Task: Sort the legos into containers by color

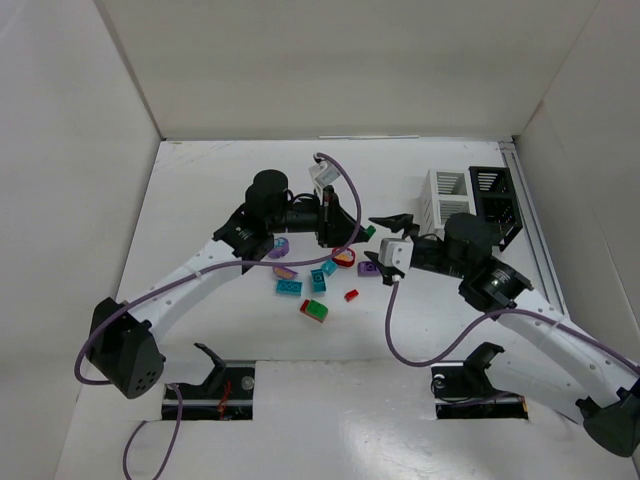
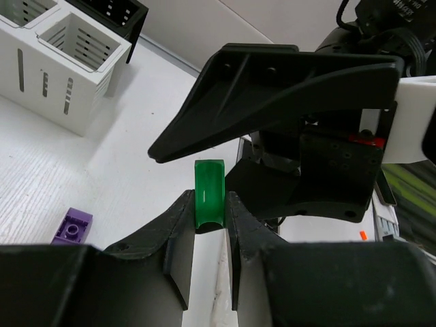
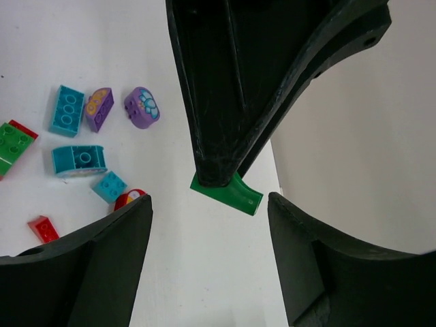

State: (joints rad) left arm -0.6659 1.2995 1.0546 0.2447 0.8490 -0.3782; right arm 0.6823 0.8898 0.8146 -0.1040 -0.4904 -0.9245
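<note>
My left gripper [image 1: 360, 232] is shut on a small green curved lego [image 2: 209, 194], held above the table; the lego also shows in the top view [image 1: 369, 232] and the right wrist view [image 3: 235, 194]. My right gripper [image 3: 208, 201] is open, its jaws on either side of the green lego but not touching it; in the top view it [image 1: 388, 228] faces the left gripper. The white container [image 1: 445, 195] and the black container [image 1: 497, 200] stand side by side behind the right arm. Several teal, purple and red legos lie near a teal one [image 1: 289, 288].
Loose legos in the right wrist view: teal bricks [image 3: 66, 110] [image 3: 78, 160], a round purple one [image 3: 142, 107], a small red one [image 3: 42, 228], a green-and-red stack [image 3: 13, 143]. A purple brick [image 2: 73, 225] lies below the left gripper. White walls enclose the table.
</note>
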